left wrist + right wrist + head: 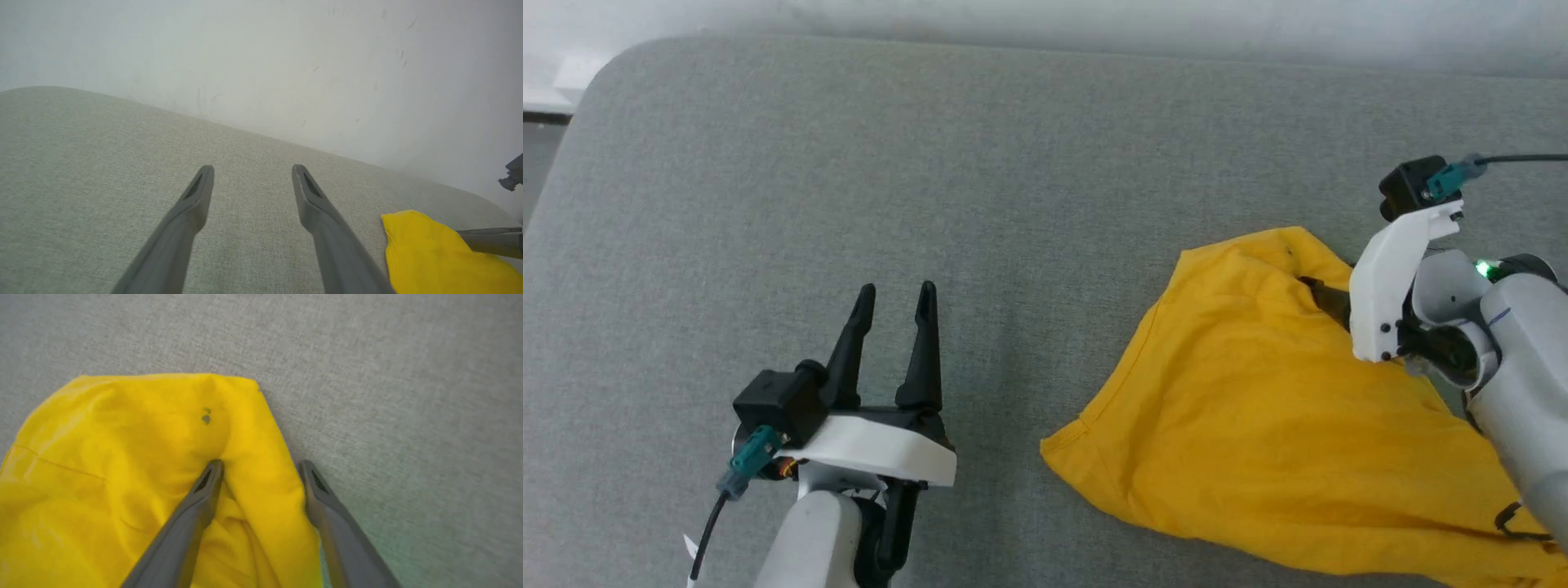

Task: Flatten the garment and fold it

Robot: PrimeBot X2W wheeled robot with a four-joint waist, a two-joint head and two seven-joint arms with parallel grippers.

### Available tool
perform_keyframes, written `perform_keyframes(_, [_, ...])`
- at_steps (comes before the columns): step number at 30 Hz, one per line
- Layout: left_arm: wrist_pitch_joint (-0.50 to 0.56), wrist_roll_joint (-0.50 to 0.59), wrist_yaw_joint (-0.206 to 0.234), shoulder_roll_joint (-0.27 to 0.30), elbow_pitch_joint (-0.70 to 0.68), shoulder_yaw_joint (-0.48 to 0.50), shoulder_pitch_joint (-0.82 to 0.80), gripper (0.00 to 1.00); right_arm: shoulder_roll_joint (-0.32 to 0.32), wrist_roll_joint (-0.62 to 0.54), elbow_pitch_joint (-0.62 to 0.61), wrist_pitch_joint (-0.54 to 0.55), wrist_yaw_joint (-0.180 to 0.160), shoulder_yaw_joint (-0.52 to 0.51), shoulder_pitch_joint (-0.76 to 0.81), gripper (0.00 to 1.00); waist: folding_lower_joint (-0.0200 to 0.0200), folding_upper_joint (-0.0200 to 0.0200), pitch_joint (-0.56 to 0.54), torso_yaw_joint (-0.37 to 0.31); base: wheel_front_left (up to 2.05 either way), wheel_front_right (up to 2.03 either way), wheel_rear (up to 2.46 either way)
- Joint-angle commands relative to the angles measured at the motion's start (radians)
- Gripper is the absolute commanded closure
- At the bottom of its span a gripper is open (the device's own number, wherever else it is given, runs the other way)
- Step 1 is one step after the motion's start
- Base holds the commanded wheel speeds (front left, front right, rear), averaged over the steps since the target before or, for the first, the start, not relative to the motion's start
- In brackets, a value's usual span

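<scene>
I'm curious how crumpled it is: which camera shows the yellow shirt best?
The head view: most of the yellow shirt shows, lying bunched. Right wrist view gives a close fold inside the open right gripper; left wrist view a corner.

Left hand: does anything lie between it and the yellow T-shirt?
Nothing visible does: grey upholstery runs unbroken from the open left hand to the T-shirt, whose near edge lies to its right.

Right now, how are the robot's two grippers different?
The left gripper has bare grey surface between its fingers; the right gripper straddles a fold of the yellow T-shirt. The left gripper sits apart from the shirt and points away from the robot; the right gripper reaches onto the shirt, pointing toward the robot's left. Both are open, with long dark fingers.
</scene>
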Motion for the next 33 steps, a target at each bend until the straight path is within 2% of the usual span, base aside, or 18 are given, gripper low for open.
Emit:
perform_keyframes(1, [-0.004, -0.005, -0.003, -0.005, 0.000, -0.001, -0.011, 0.00, -0.003, 0.030, 0.022, 0.038, -0.001, 0.029, 0.001, 0.00, -0.0004, 0.0000, 0.038, 0.041, 0.00, 0.00, 0.00])
perform_keyframes(2, [-0.004, -0.007, -0.002, -0.005, -0.002, 0.001, -0.011, 0.00, -0.003, 0.057, 0.034, 0.068, -0.001, 0.049, 0.002, 0.07, -0.0004, 0.0000, 0.040, 0.042, 0.00, 0.00, 0.00])
perform_keyframes(3, [-0.004, -0.008, -0.002, -0.006, -0.002, 0.001, -0.011, 0.00, -0.006, 0.079, 0.043, 0.097, -0.001, 0.069, 0.006, 0.58, -0.0004, 0.0000, 0.039, 0.043, 0.00, 0.00, 0.00])
perform_keyframes(4, [-0.005, -0.009, -0.001, -0.006, -0.003, 0.003, -0.009, 0.00, -0.013, 0.094, 0.047, 0.119, -0.001, 0.090, 0.008, 0.89, -0.0004, 0.0000, 0.038, 0.042, 0.00, 0.00, 0.00])
perform_keyframes(5, [-0.005, -0.010, 0.000, -0.007, -0.004, 0.004, -0.007, 0.00, -0.019, 0.107, 0.043, 0.124, -0.001, 0.104, 0.008, 1.00, -0.0004, 0.0000, 0.036, 0.040, 0.00, 0.00, 0.00])
perform_keyframes(7, [-0.005, -0.016, 0.001, -0.007, -0.003, 0.003, -0.005, 0.00, -0.045, 0.117, 0.016, 0.067, -0.001, 0.115, 0.000, 1.00, -0.0004, 0.0000, 0.029, 0.037, 0.00, 0.00, 0.00])
perform_keyframes(10, [-0.005, -0.024, 0.008, -0.007, -0.004, 0.006, 0.000, 0.00, -0.105, 0.101, -0.033, -0.085, -0.001, 0.097, 0.000, 1.00, -0.0004, 0.0000, 0.005, 0.027, 0.00, 0.00, 0.00])
perform_keyframes(14, [-0.005, -0.019, 0.011, -0.007, -0.003, 0.019, 0.025, 0.00, -0.172, 0.065, -0.083, -0.264, -0.001, -0.008, 0.050, 1.00, -0.0004, 0.0000, -0.034, -0.015, 0.00, 0.00, 0.00])
perform_keyframes(17, [-0.005, -0.014, 0.009, -0.007, 0.000, 0.026, 0.045, 0.00, -0.203, 0.026, -0.118, -0.337, -0.001, -0.124, 0.137, 1.00, -0.0004, 0.0000, -0.056, -0.055, 0.00, 0.00, 0.00])
perform_keyframes(21, [-0.005, -0.004, 0.005, -0.007, 0.003, 0.032, 0.057, 0.00, -0.191, -0.034, -0.147, -0.364, -0.001, -0.307, 0.295, 1.00, -0.0004, 0.0000, -0.077, -0.101, 0.00, 0.00, 0.00])
perform_keyframes(25, [-0.005, 0.005, -0.001, -0.007, 0.009, 0.037, 0.057, 0.00, -0.119, -0.115, -0.152, -0.353, -0.001, -0.488, 0.449, 1.00, -0.0004, 0.0000, -0.089, -0.126, 0.00, 0.00, 0.00])
perform_keyframes(26, [-0.005, 0.006, -0.002, -0.007, 0.011, 0.038, 0.056, 0.00, -0.095, -0.145, -0.151, -0.353, -0.001, -0.533, 0.479, 0.96, -0.0004, 0.0000, -0.092, -0.131, 0.00, 0.00, 0.00])
perform_keyframes(27, [-0.005, 0.008, -0.003, -0.007, 0.013, 0.040, 0.057, 0.00, -0.071, -0.179, -0.154, -0.355, -0.001, -0.575, 0.506, 0.59, -0.0004, 0.0000, -0.094, -0.134, 0.00, 0.00, 0.00])
perform_keyframes(28, [-0.005, 0.009, -0.004, -0.007, 0.014, 0.042, 0.057, 0.00, -0.040, -0.205, -0.161, -0.357, -0.001, -0.615, 0.528, 0.35, -0.0004, 0.0000, -0.096, -0.137, 0.00, 0.00, 0.00])
perform_keyframes(29, [-0.005, 0.011, -0.005, -0.007, 0.016, 0.044, 0.058, 0.00, -0.007, -0.225, -0.178, -0.365, -0.001, -0.651, 0.545, 0.00, -0.0004, 0.0000, -0.098, -0.140, 0.00, 0.00, 0.00])
perform_keyframes(33, [-0.005, 0.017, -0.006, -0.006, 0.023, 0.060, 0.076, 0.00, 0.111, -0.331, -0.310, -0.477, -0.001, -0.771, 0.588, 0.00, -0.0004, 0.0000, -0.111, -0.156, 0.00, 0.00, 0.00])
